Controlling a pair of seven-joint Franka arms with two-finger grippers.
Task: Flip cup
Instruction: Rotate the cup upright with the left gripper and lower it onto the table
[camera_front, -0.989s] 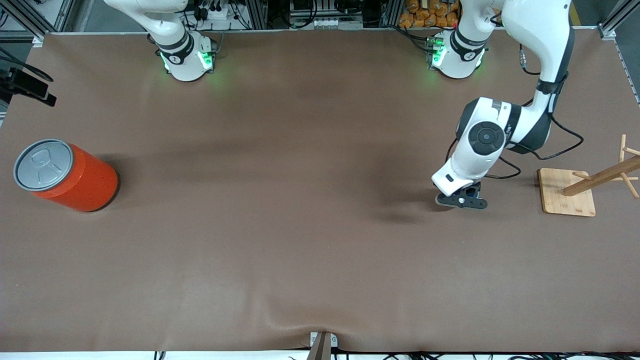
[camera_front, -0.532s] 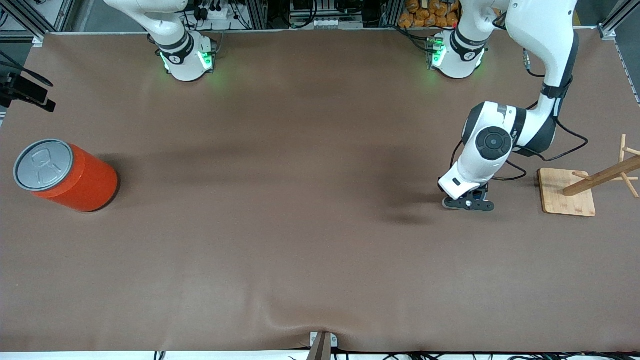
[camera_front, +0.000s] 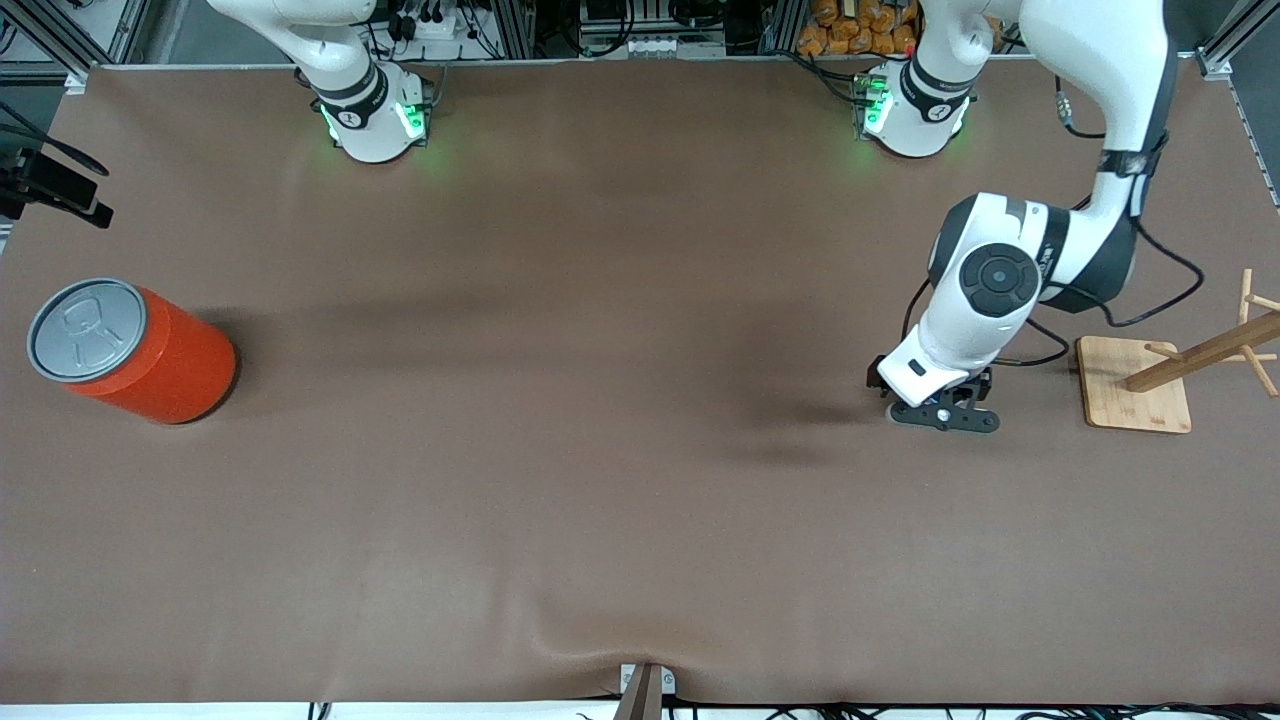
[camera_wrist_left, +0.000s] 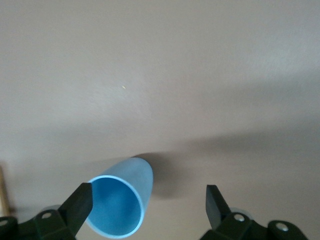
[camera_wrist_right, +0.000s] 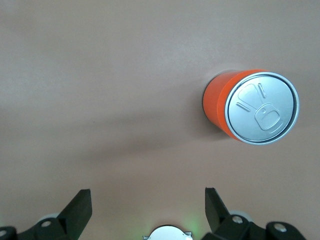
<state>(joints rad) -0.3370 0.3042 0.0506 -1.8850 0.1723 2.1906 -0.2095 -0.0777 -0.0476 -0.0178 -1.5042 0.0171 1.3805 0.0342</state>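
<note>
The cup, a small light-blue tumbler, appears to stand upright on the brown table with its open mouth toward the left wrist camera. My left gripper is open and well above it. The cup sits below the fingers, nearer to one finger than to the other. In the front view the left hand hides the cup. My right gripper is open and empty, high over the table near its own base. It shows at the left edge of the front view.
A big orange can with a grey pull-tab lid stands at the right arm's end of the table; it also shows in the right wrist view. A wooden rack on a square base stands beside the left hand.
My left arm has shifted a little toward the wooden rack and toward the front camera, rising a little. The can and the rack have not moved.
</note>
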